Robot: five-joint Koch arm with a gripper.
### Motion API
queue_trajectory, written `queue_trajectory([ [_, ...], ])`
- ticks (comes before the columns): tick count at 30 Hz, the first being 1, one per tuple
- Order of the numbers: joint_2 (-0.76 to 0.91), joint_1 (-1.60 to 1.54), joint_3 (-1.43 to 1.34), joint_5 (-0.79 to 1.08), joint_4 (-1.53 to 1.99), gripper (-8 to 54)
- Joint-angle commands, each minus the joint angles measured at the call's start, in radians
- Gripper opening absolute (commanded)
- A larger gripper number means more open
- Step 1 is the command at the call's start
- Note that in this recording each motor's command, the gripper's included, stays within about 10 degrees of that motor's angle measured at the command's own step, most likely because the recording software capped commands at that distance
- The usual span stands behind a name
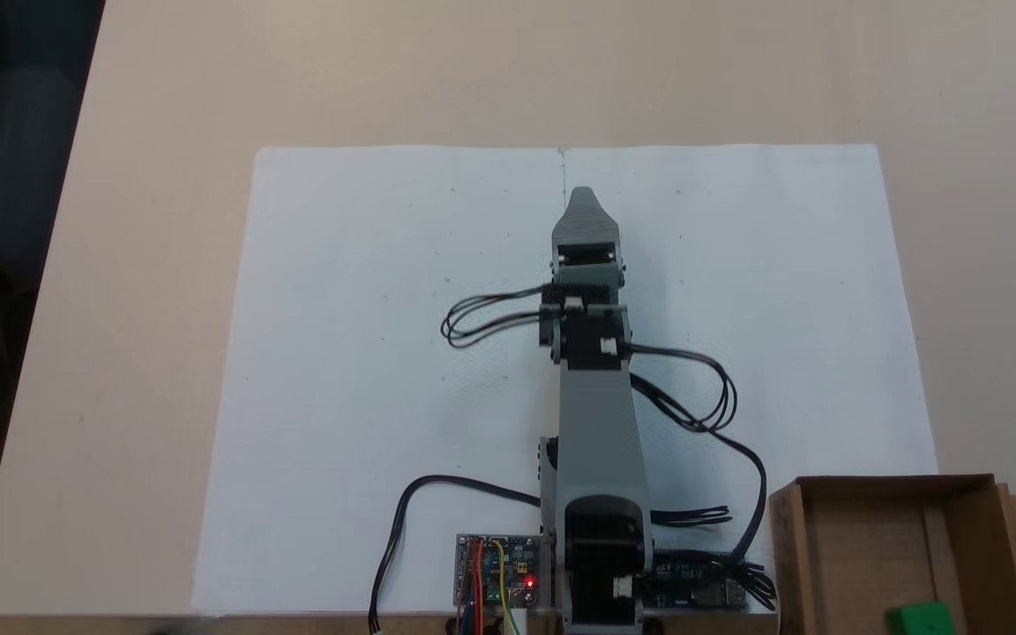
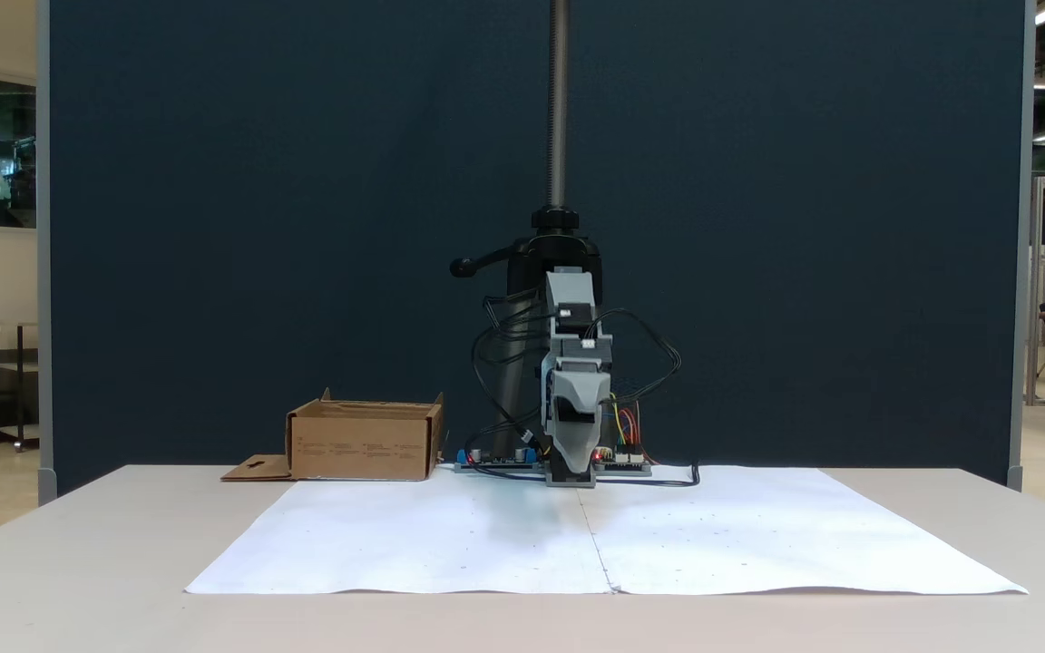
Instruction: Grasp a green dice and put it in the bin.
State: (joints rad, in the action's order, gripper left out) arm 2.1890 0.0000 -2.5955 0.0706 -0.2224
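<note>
The table (image 1: 120, 265) carries a white paper sheet (image 1: 367, 265) marking my work area; the box (image 1: 861, 529) sits by my base, within easy reach for drops; my claw (image 1: 582, 201) points out over the sheet, carrying nothing, but whether it's parted or closed I can't tell; the green dice (image 1: 918, 617) already lies inside the box.

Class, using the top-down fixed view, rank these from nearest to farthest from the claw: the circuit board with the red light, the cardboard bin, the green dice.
From the claw:
1. Circuit board, at the arm's base, bottom centre.
2. Bin, bottom right corner.
3. Green dice, inside the bin at the bottom edge.
</note>
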Motion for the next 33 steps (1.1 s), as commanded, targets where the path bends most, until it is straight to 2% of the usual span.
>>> queue_trajectory([
  [1,0.052,0.006,-0.021,0.075,-0.168,44.1],
  [10,0.164,0.006,-0.175,0.072,-0.445,44.1],
  [26,0.167,0.023,-0.449,0.067,-0.963,44.1],
  [33,0.166,0.023,-0.483,0.069,-1.132,44.0],
])
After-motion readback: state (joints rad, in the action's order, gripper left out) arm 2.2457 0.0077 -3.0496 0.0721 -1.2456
